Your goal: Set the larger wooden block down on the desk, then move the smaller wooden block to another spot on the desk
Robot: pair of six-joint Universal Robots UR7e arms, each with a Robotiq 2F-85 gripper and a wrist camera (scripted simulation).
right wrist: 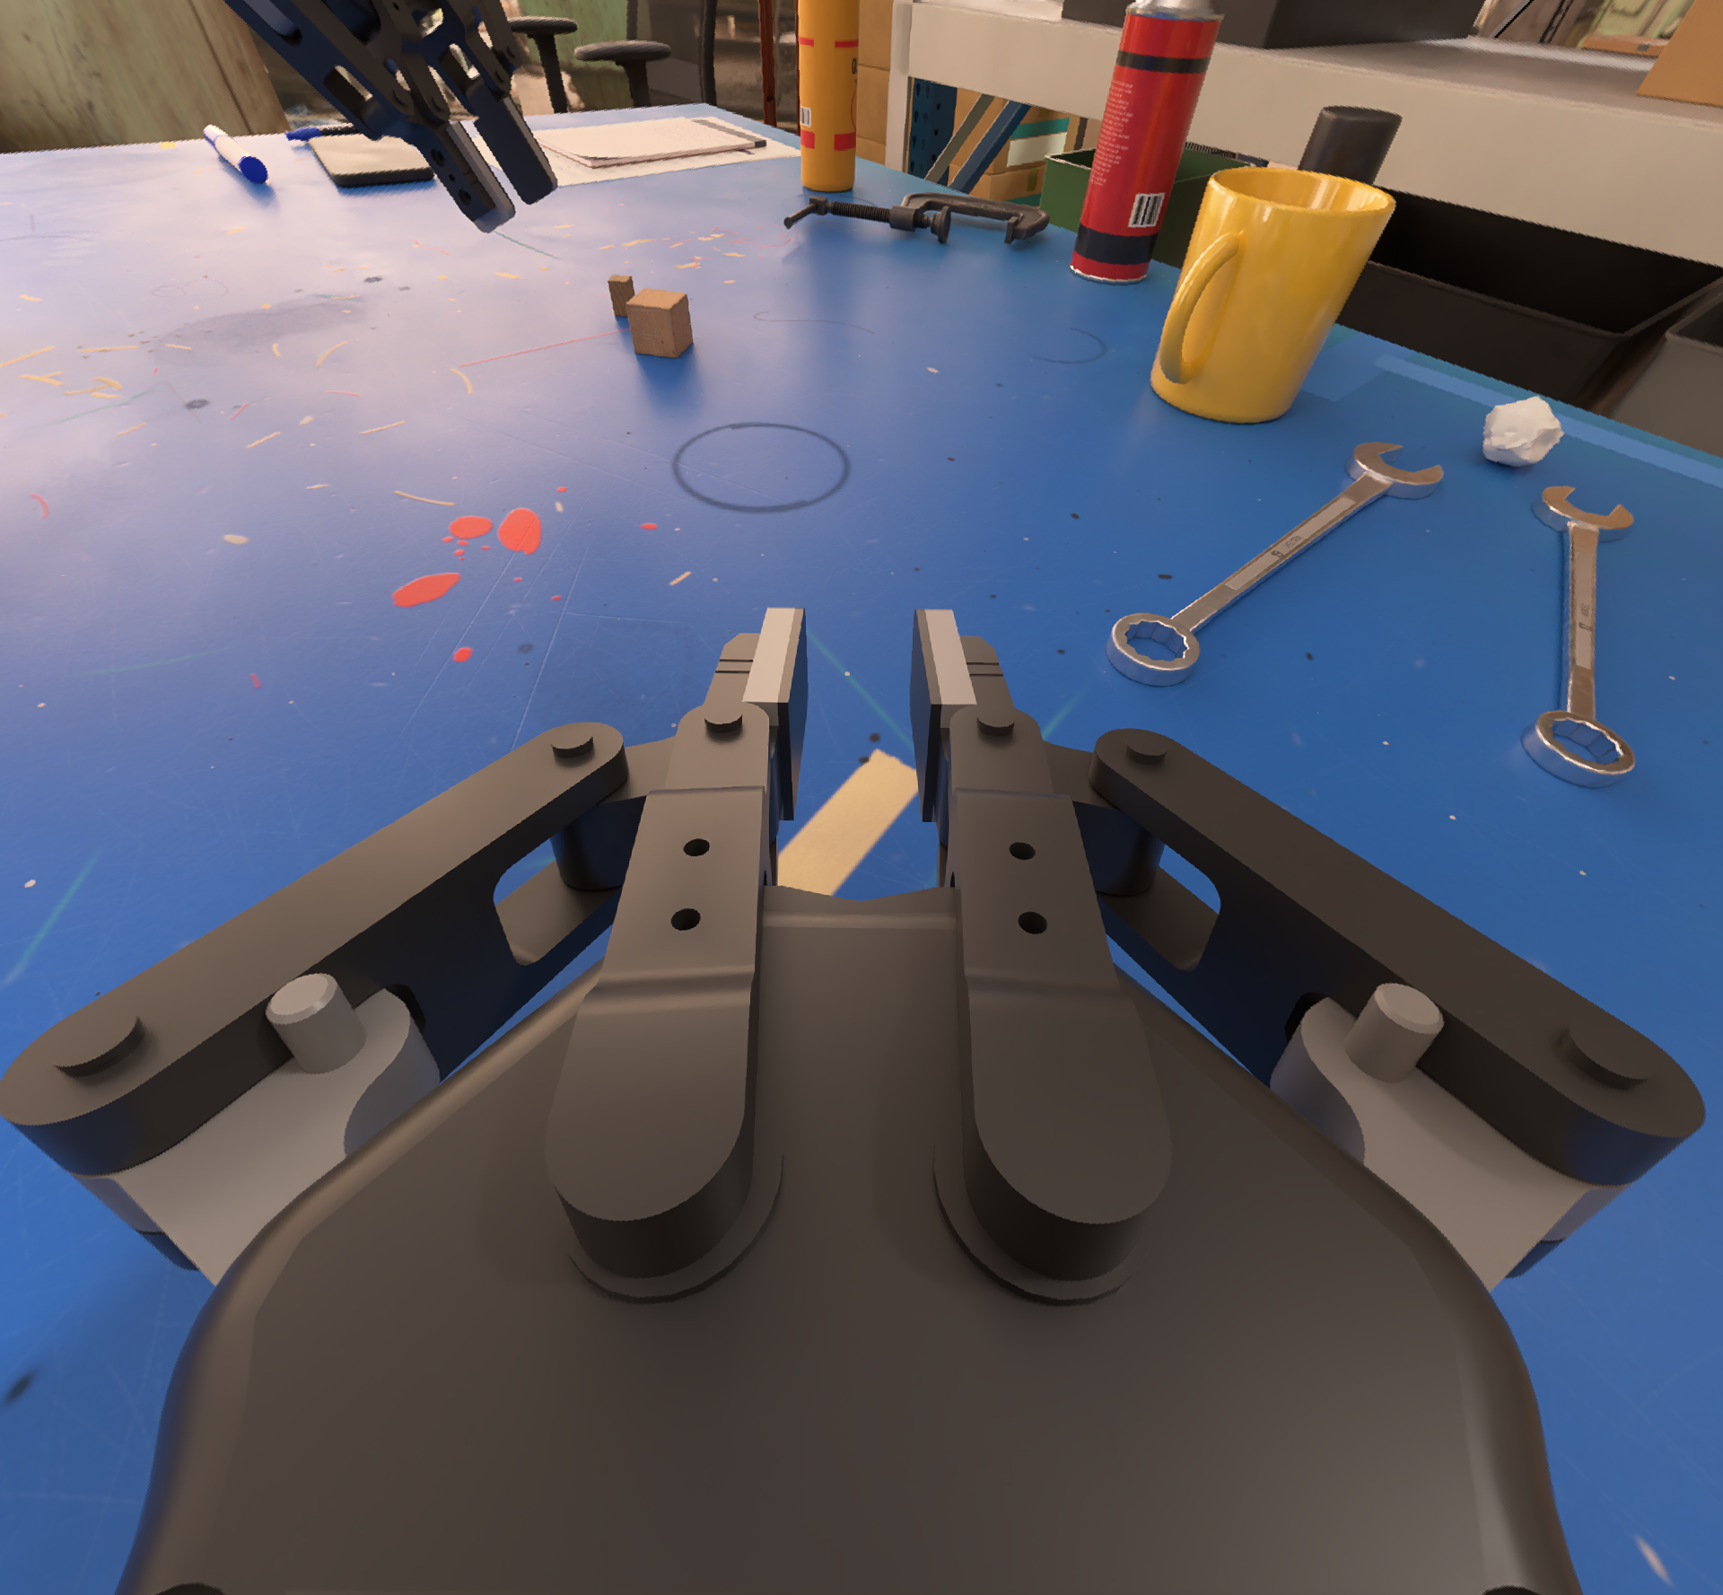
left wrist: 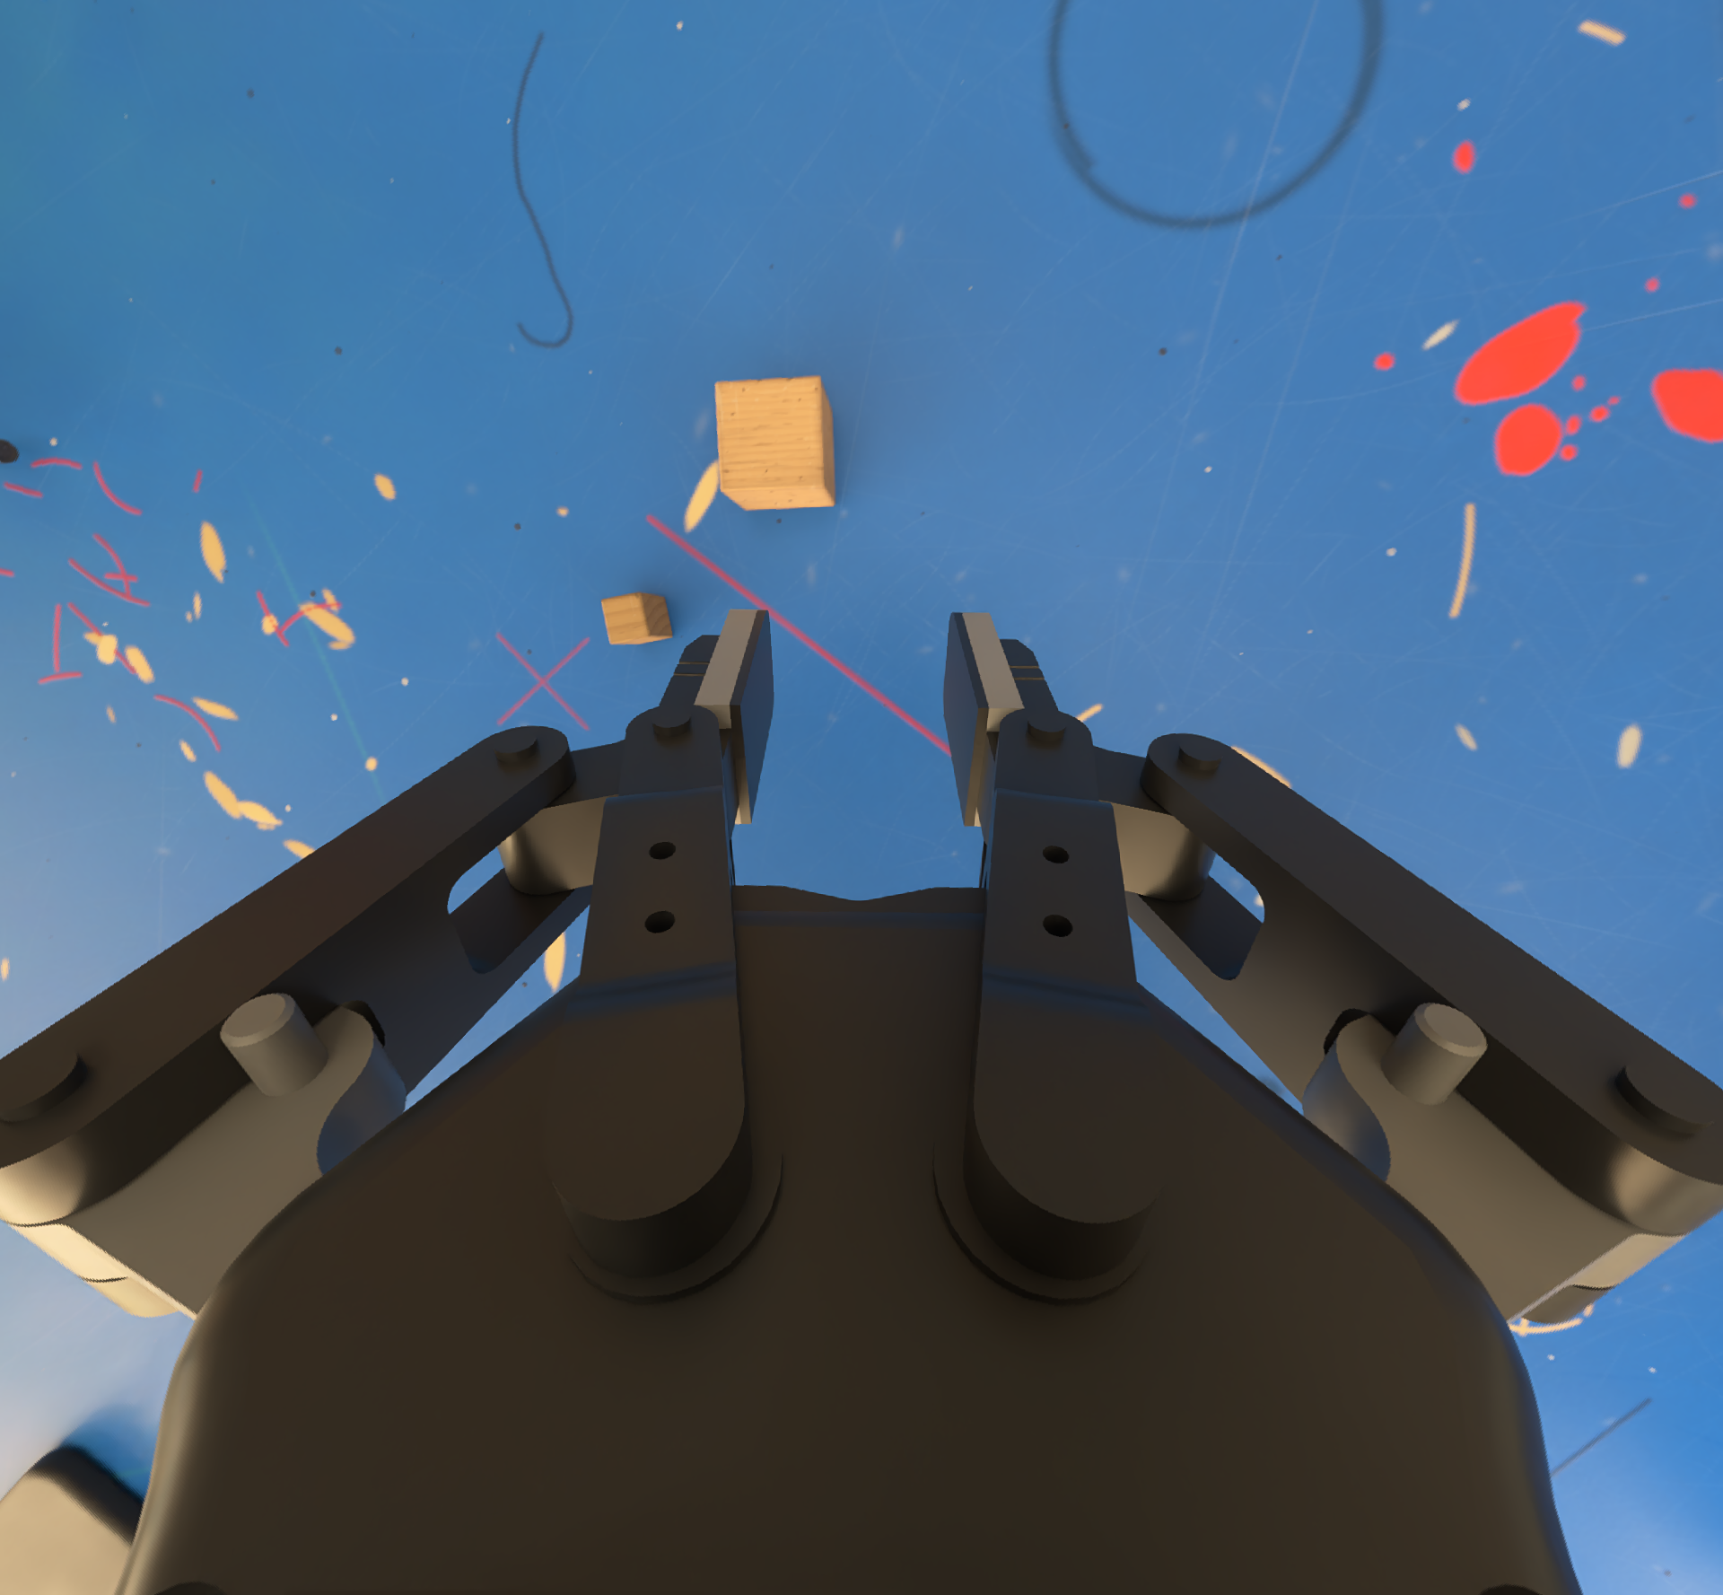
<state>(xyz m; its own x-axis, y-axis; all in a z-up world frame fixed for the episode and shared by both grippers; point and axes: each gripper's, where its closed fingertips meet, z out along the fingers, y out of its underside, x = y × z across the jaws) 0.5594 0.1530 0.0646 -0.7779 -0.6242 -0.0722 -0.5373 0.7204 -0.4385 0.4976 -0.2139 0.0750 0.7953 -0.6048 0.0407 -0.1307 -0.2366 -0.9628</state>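
Note:
The larger wooden block (left wrist: 774, 442) rests on the blue desk (left wrist: 1026, 450), and the smaller wooden block (left wrist: 636, 619) lies on the desk close beside it. My left gripper (left wrist: 858, 632) hangs high above them, open and empty, the small block just left of its left fingertip in the view. In the right wrist view the larger block (right wrist: 661, 322) and the smaller block (right wrist: 620, 293) sit mid-desk, with the left gripper (right wrist: 503, 198) raised above and to their left. My right gripper (right wrist: 858, 632) is open and empty, low over the near desk (right wrist: 932, 450).
At the right stand a yellow mug (right wrist: 1263, 293), a red spray can (right wrist: 1145, 123) and an orange bottle (right wrist: 827, 39). A C-clamp (right wrist: 918, 217), two wrenches (right wrist: 1268, 562), a white crumpled ball (right wrist: 1520, 429), a marker (right wrist: 238, 154) and papers (right wrist: 653, 140) lie around. A shelf (right wrist: 1305, 77) borders the desk.

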